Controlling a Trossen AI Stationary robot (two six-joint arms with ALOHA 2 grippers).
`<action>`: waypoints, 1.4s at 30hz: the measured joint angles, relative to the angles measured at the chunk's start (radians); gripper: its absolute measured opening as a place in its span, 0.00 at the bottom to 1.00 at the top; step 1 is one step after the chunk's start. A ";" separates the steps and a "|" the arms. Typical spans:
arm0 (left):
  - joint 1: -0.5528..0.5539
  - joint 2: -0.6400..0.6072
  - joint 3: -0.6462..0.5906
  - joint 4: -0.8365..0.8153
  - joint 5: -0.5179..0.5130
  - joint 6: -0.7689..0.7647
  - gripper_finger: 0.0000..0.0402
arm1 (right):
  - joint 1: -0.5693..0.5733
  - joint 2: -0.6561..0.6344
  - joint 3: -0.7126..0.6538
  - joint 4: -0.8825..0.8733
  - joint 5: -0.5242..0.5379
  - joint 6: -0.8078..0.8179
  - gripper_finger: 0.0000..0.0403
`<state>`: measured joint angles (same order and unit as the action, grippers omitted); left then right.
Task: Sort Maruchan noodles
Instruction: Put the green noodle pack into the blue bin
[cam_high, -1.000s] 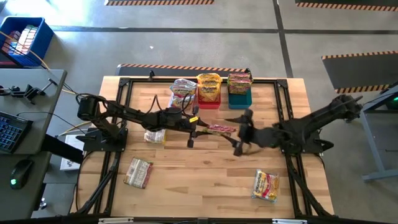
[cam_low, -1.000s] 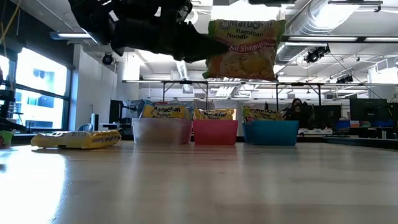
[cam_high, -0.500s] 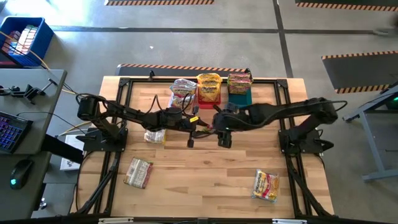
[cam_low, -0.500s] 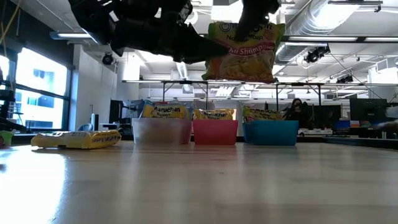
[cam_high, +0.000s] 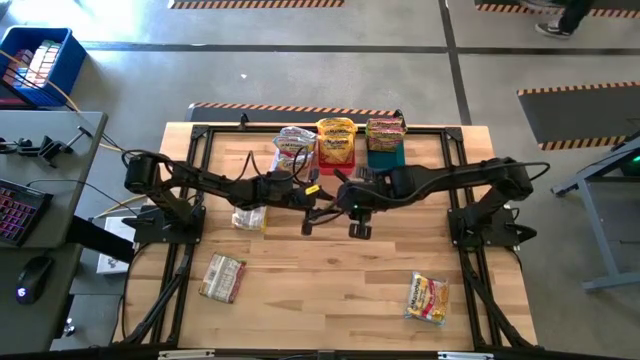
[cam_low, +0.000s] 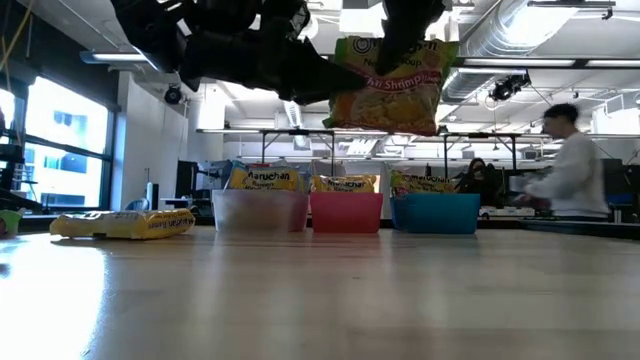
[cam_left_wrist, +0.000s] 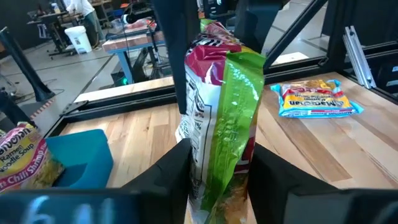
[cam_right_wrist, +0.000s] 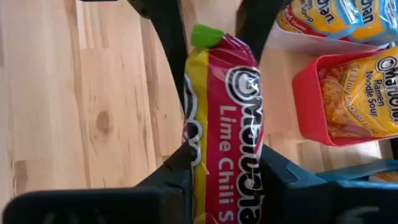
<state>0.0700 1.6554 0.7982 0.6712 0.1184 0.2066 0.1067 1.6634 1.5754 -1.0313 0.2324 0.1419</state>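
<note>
A: From above, where's the Lime Chili packet (cam_high: 338, 207)?
B: Between the left end effector (cam_high: 318, 207) and right end effector (cam_high: 350, 208), above the surface (cam_high: 320, 290).
A: Wrist views?
B: Each shows its fingers clamped on that packet (cam_left_wrist: 221, 118); red bin (cam_right_wrist: 311, 99) beside the right one.

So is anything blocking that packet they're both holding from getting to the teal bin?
Nothing visible does. The Lime Chili packet hangs in the air between the left gripper and right gripper, above the bins' height. The teal bin behind it already holds packets but is open on top.
</note>
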 joint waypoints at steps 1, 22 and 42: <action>0.000 -0.004 0.000 -0.005 -0.001 -0.003 0.31 | 0.000 0.000 0.001 -0.002 0.002 -0.007 0.20; 0.103 -0.054 -0.196 0.125 0.037 -0.042 0.46 | -0.442 -0.082 -0.003 -0.162 0.006 -0.557 0.21; 0.162 -0.054 -0.196 0.173 0.025 -0.072 0.46 | -0.888 -0.079 -0.255 0.120 -0.276 -0.909 0.21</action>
<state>0.2324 1.6016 0.6018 0.8440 0.1436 0.1344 -0.7814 1.5845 1.3199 -0.9112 -0.0434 -0.7670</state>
